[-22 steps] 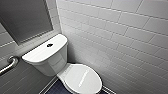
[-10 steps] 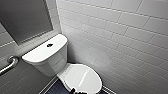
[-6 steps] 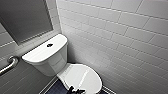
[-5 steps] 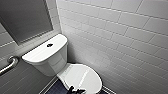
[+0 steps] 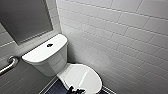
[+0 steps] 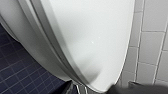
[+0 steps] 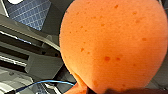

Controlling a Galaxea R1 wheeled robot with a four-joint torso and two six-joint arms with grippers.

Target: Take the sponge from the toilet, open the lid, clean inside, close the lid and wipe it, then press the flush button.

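The white toilet (image 5: 47,53) stands against the tiled wall with its lid (image 5: 82,76) down. The dark round flush button (image 5: 49,45) sits in the middle of the tank top. My left gripper (image 5: 76,90) is at the lid's front edge. In the left wrist view the lid (image 6: 92,37) looms close, and my left gripper (image 6: 92,89) stands open just before its rim with nothing held. The orange-red sponge (image 7: 112,42) is close to the right wrist camera, with my right gripper (image 7: 125,90) shut on it.
A metal grab bar (image 5: 10,63) is fixed to the wall left of the tank, below a dark framed panel (image 5: 22,17). White tiled wall (image 5: 120,37) runs close along the toilet's right side. Dark blue floor tiles (image 6: 17,72) lie around the bowl.
The dark left gripper has come up a little into the head view at the lid's front edge. The toilet and the view stay as they were.
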